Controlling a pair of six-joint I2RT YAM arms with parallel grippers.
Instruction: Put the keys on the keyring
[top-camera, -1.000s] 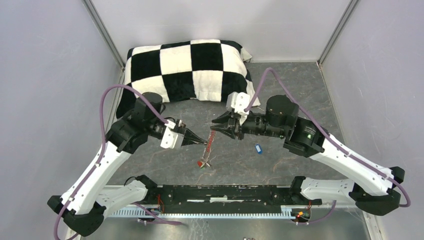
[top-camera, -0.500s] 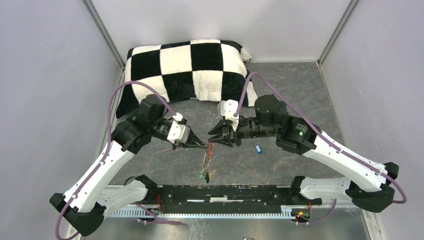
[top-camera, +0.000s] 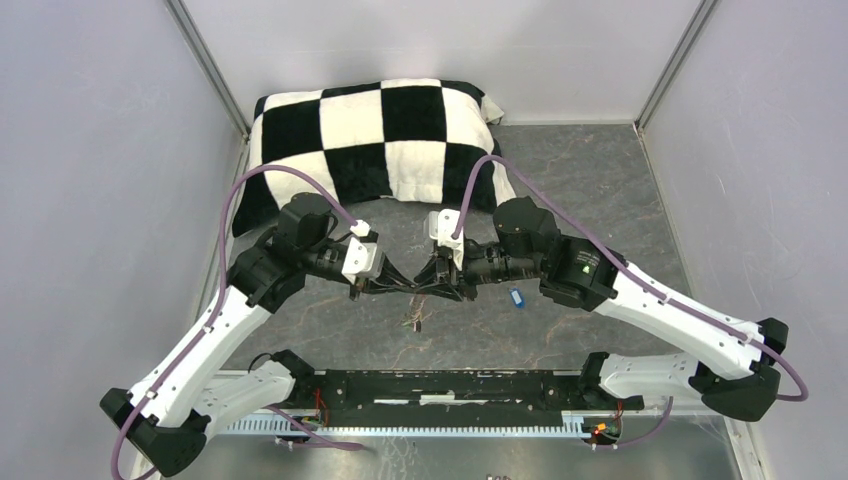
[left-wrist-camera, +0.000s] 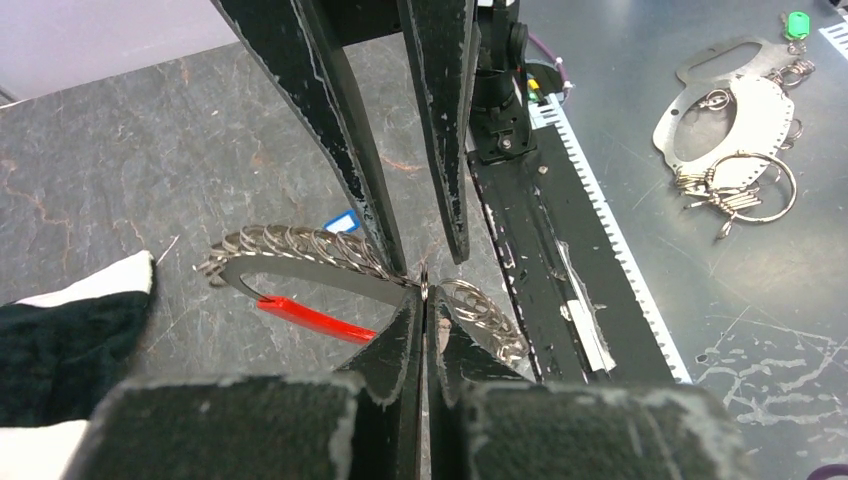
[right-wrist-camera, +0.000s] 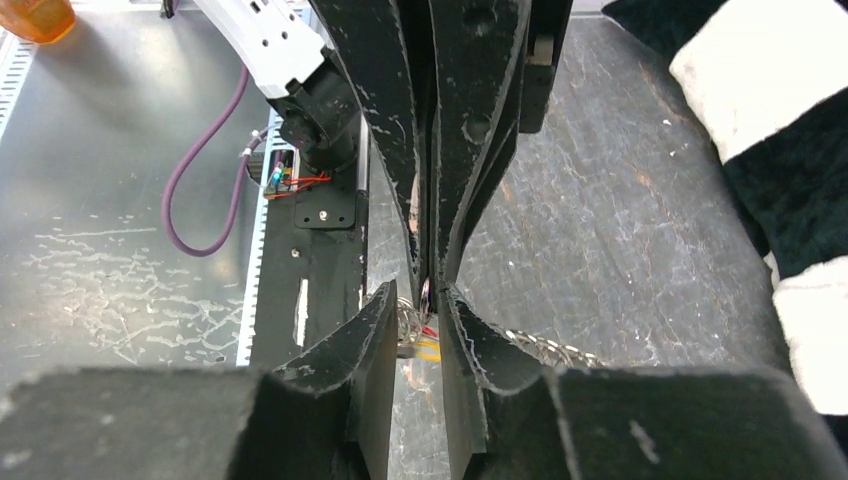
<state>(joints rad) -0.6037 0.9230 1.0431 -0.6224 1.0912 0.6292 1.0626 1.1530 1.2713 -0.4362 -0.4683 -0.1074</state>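
Your left gripper (left-wrist-camera: 424, 308) pinches the keyring (left-wrist-camera: 290, 243) above the table (top-camera: 600, 180), a red key (left-wrist-camera: 310, 316) just under it; your right gripper (right-wrist-camera: 420, 295) stands slightly spread around those tips; the blue key (top-camera: 516, 297) lies apart on the table

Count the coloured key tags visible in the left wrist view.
3: red key under the keyring, blue key on the table behind it, green tag far top right. Gripper fingers may hide others.
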